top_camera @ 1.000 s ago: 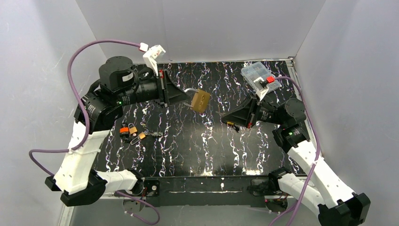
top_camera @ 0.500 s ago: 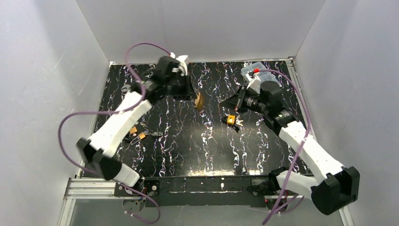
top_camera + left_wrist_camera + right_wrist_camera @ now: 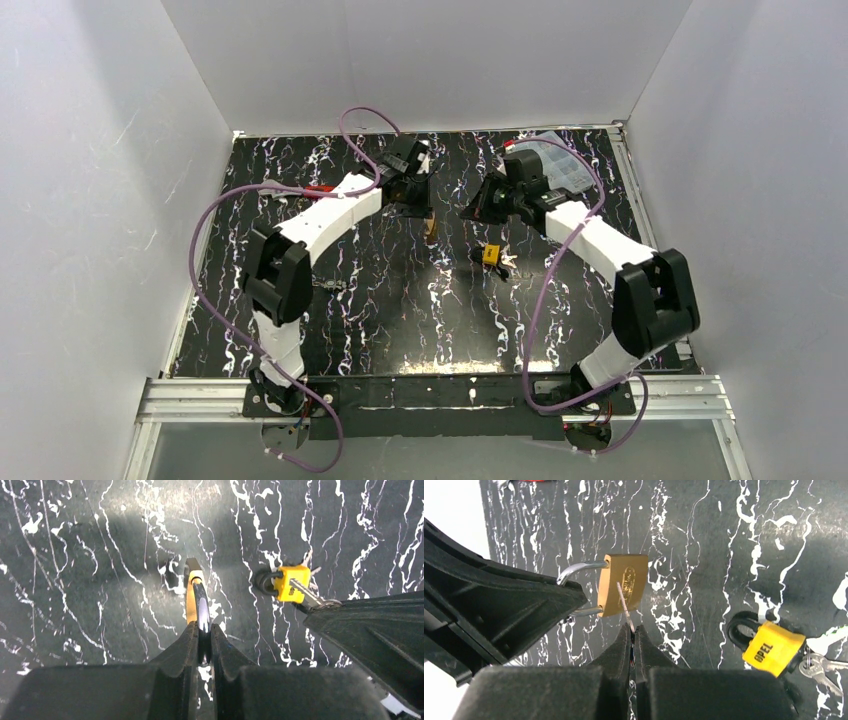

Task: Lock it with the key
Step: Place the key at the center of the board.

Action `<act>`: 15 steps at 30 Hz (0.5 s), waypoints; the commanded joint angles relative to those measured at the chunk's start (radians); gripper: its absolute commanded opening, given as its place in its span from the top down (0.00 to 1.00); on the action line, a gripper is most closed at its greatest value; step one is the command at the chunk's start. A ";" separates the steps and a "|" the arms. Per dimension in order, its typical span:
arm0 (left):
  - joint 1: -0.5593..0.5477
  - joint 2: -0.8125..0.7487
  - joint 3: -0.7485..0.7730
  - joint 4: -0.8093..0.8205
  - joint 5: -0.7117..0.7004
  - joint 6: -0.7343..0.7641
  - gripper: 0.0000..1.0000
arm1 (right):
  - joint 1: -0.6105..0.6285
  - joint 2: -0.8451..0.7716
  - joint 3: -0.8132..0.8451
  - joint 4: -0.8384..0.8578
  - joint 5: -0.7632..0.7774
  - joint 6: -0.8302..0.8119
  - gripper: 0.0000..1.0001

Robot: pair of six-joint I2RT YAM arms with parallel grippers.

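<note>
The lock (image 3: 624,585) is a brass padlock with a silver shackle. My left gripper (image 3: 202,630) is shut on its shackle and holds it above the black table; it appears edge-on in the left wrist view (image 3: 192,592) and small in the top view (image 3: 430,226). My right gripper (image 3: 634,629) is shut on the thin silvery key (image 3: 625,605). The key's blade points at the lock's body and overlaps it. I cannot tell whether its tip touches the lock. In the top view the left gripper (image 3: 420,205) and right gripper (image 3: 470,212) face each other at the back centre.
A yellow padlock (image 3: 774,647) with a black shackle and a bunch of keys (image 3: 821,664) lies on the table right of the brass lock, also visible in the top view (image 3: 490,255). A clear compartment box (image 3: 565,165) stands at the back right. A red-handled wrench (image 3: 315,188) lies at the back left. White walls close in three sides.
Both arms have stretched out toward the back centre. The left gripper has carried the lock lower, toward the table. The right gripper has come up close to the lock, leaving the yellow padlock behind.
</note>
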 commanded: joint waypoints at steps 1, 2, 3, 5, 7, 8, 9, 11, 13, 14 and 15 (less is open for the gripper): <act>0.000 0.033 0.079 0.106 -0.009 0.003 1.00 | 0.002 0.079 0.092 -0.001 0.031 -0.009 0.99; 0.000 0.054 0.081 0.117 -0.010 0.003 1.00 | 0.004 0.098 0.100 0.000 0.039 -0.008 0.99; 0.000 0.064 0.080 0.130 -0.017 0.004 1.00 | 0.005 0.110 0.105 0.000 0.050 -0.007 0.99; 0.000 0.084 0.075 0.157 -0.026 0.009 1.00 | 0.006 0.142 0.120 -0.004 0.064 -0.005 0.99; 0.001 0.106 0.078 0.172 -0.030 0.012 1.00 | 0.006 0.173 0.140 -0.022 0.086 0.000 0.99; 0.000 0.112 0.077 0.176 -0.039 0.011 1.00 | 0.006 0.185 0.143 -0.022 0.090 0.000 0.99; 0.000 0.119 0.073 0.183 -0.044 0.010 1.00 | 0.006 0.198 0.146 -0.018 0.093 0.001 0.99; 0.000 0.130 0.068 0.195 -0.045 0.007 1.00 | 0.006 0.218 0.151 -0.011 0.094 0.002 0.99; -0.001 0.137 0.063 0.200 -0.045 0.004 1.00 | 0.005 0.242 0.166 -0.013 0.081 0.000 0.99; -0.001 0.139 0.059 0.202 -0.044 -0.001 1.00 | 0.006 0.256 0.175 -0.013 0.069 -0.002 0.99; -0.001 0.141 0.051 0.205 -0.044 -0.005 1.00 | 0.006 0.267 0.183 -0.013 0.057 -0.004 0.99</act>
